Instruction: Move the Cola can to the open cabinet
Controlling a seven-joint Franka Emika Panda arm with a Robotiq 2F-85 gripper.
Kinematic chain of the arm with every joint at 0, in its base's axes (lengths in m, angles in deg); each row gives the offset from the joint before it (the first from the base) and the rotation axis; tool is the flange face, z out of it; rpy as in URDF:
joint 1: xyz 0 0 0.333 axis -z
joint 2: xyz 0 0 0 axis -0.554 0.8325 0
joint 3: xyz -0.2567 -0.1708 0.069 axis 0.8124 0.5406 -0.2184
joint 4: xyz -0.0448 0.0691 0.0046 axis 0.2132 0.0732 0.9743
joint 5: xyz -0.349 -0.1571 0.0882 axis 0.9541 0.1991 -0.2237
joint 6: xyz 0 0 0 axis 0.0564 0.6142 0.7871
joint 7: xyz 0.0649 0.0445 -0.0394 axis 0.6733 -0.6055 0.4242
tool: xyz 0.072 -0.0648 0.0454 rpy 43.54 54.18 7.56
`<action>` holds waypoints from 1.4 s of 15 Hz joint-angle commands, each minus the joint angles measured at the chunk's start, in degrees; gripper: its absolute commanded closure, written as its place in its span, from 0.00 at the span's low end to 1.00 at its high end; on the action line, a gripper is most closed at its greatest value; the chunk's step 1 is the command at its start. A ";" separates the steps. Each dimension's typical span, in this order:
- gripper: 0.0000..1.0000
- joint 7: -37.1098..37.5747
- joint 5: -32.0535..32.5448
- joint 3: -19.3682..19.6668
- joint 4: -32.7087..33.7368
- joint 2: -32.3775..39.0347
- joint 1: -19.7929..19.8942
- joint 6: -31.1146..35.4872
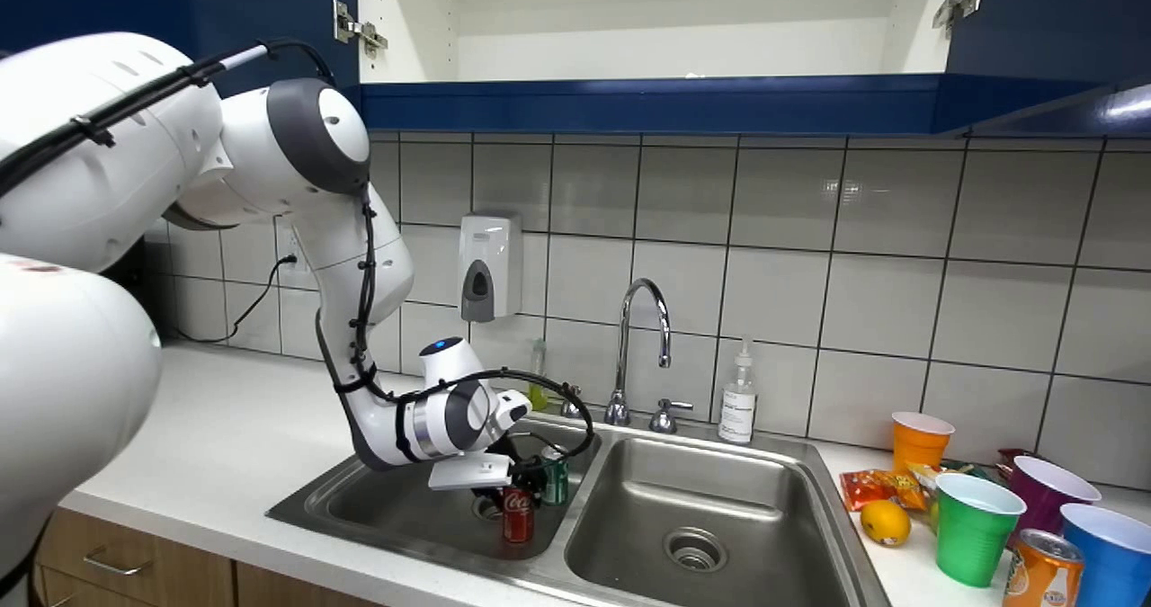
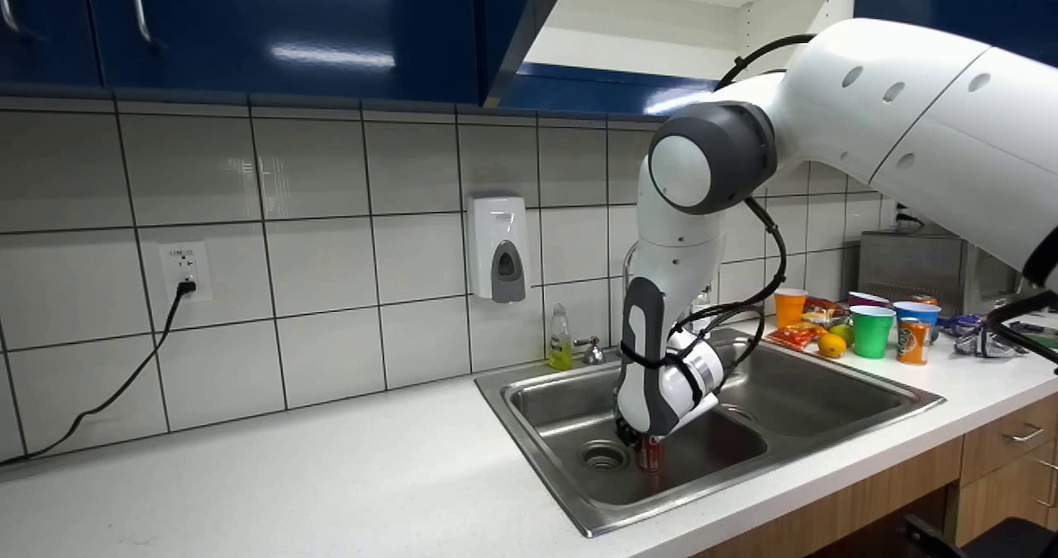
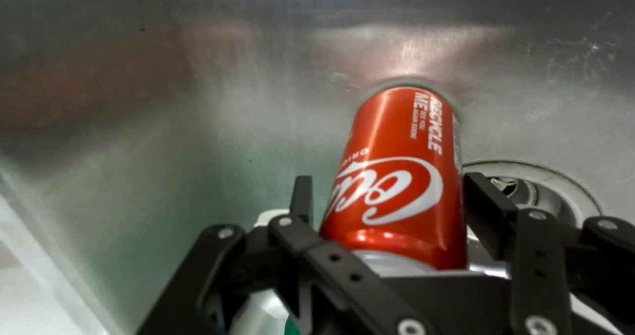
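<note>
In an exterior view, we saw the Coca-Cola can standing upright in the sink basin beneath the end of the robot arm, with a green drink can near it; the open wall cabinet lay overhead and well apart. In an exterior view, the drain lay just beside the Coca-Cola can, whose top was concealed. We judged the step in hand to be the grasp, best done by centring first, closing evenly, then lifting straight up, clear of the green drink can. In the wrist view, the fingers of the gripper straddled the upper half of the Coca-Cola can: the drain-side finger met or nearly met its wall, a narrow gap showed at the opposite one, and we could not tell whether the grip was complete. Moderate pressure seemed advisable, since thin metal might dent. The visible wall was glossy red, with white script, RECYCLE ME lettering and a silver shoulder
</note>
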 commanded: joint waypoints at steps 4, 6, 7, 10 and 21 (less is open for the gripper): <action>0.59 1.32 -0.74 0.80 1.21 1.11 -0.90 -0.25; 0.59 1.20 -0.65 0.72 1.04 0.95 -0.76 -0.38; 0.59 1.03 -0.55 0.50 0.86 0.68 -0.49 -0.48; 0.59 0.23 -0.03 -0.33 0.26 -0.35 0.52 -1.03; 0.59 -3.05 2.74 -3.08 -1.61 -4.74 4.30 -3.91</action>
